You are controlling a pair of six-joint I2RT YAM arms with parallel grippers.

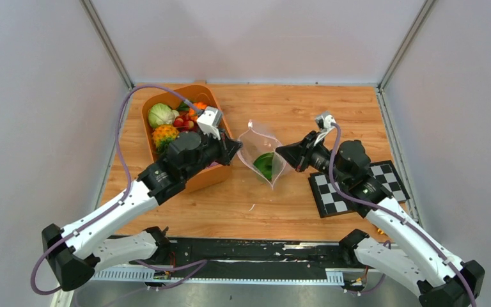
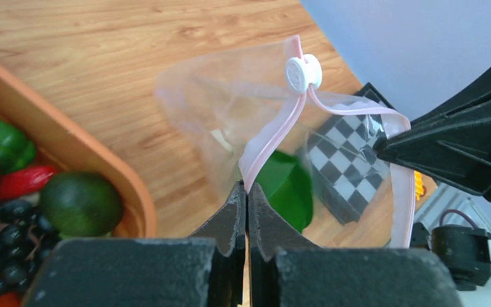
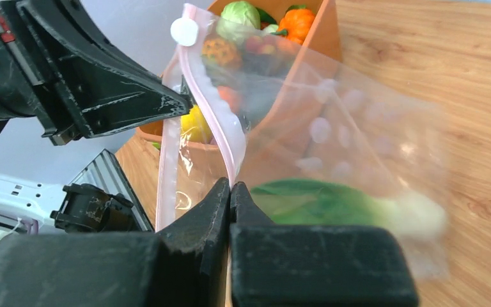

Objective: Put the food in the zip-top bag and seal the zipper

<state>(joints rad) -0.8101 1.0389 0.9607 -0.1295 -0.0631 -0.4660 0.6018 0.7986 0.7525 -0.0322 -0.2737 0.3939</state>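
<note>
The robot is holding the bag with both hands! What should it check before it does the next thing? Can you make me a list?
1. Left gripper pinching the zipper strip: ok.
2. Right gripper pinching the opposite strip: ok.
3. Zip-top bag mouth pulled open: ok, the two pink strips stand apart.
4. Bok choy inside the bag: ok.
5. All food bagged: not ok, other food sits in the orange tub.
6. Zipper sealed: not ok, it is open, with the white slider at one end.
</note>
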